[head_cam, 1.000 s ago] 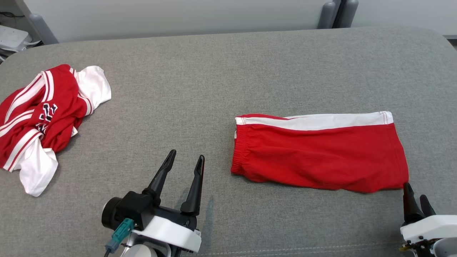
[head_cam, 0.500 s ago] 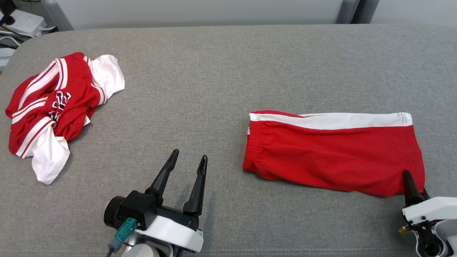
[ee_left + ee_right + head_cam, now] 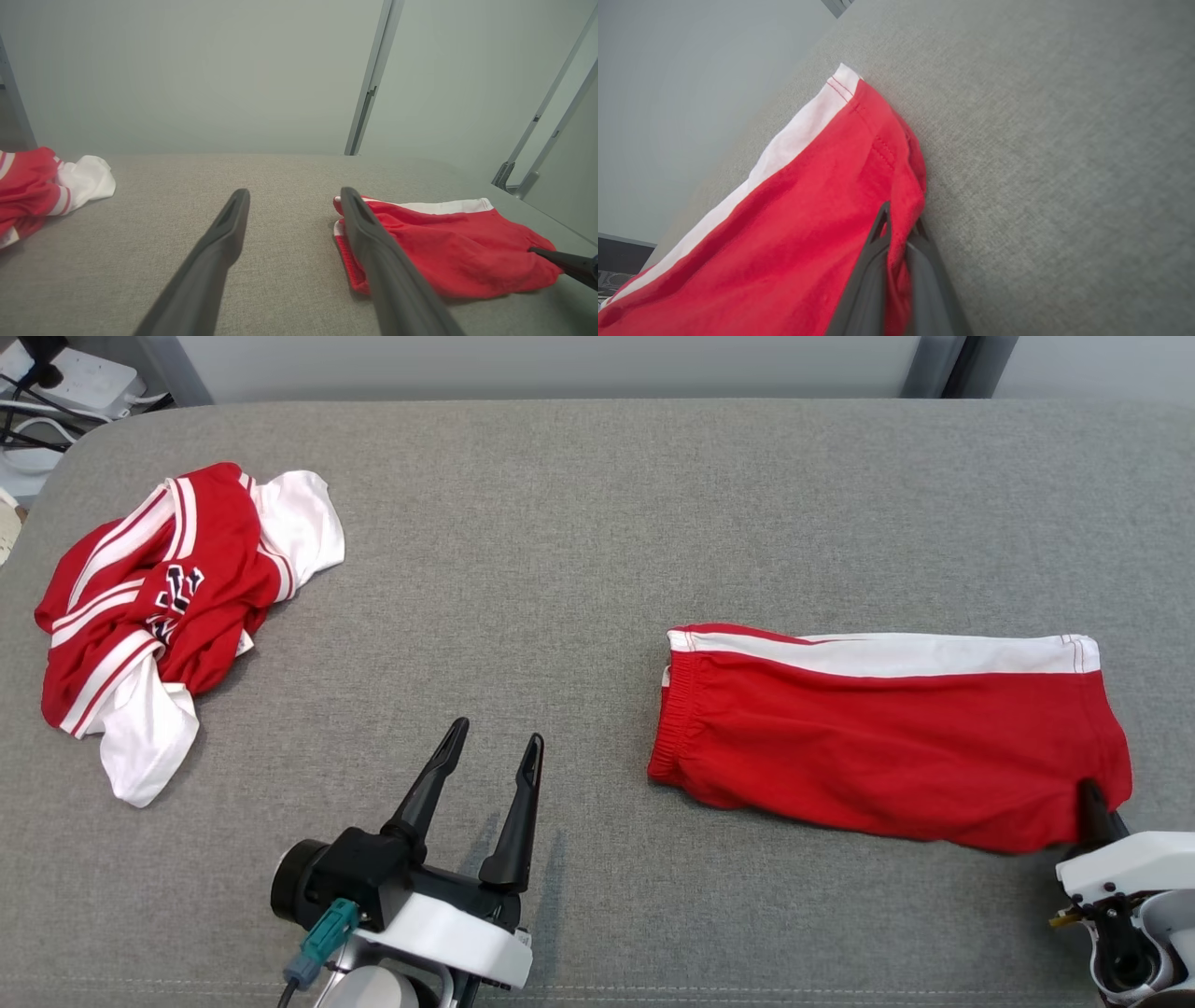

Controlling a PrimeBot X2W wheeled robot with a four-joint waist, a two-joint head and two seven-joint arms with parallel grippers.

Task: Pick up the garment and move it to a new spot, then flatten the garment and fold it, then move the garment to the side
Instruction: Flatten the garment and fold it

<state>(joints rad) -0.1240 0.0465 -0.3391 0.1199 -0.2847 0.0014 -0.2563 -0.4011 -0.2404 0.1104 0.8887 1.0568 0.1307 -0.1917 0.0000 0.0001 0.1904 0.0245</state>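
Shorts [image 3: 887, 747] pinched in the right jaws: soft matt red cloth, faintly creased; counter [image 3: 560, 523] under both jaws: coarse grey woven fabric; left jaws: smooth matt dark plastic.

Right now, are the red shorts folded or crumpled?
Folded. The shorts lie flat as one neat strip, layers stacked at the hem.

Here's the left gripper [image 3: 497, 732]: 2 long, dark, tapering jaws on a chunky black housing [image 3: 350, 882], a glossy white wrist shell [image 3: 448, 941] behind it, and a teal connector [image 3: 320, 943] with a thin dark cable [image 3: 283, 995] trailing off. Over on the right gripper [image 3: 1090, 800], the same dark jaws and a white shell [image 3: 1130, 863], dotted with small dark screws [image 3: 1081, 900] and a brass-coloured tab [image 3: 1058, 920].
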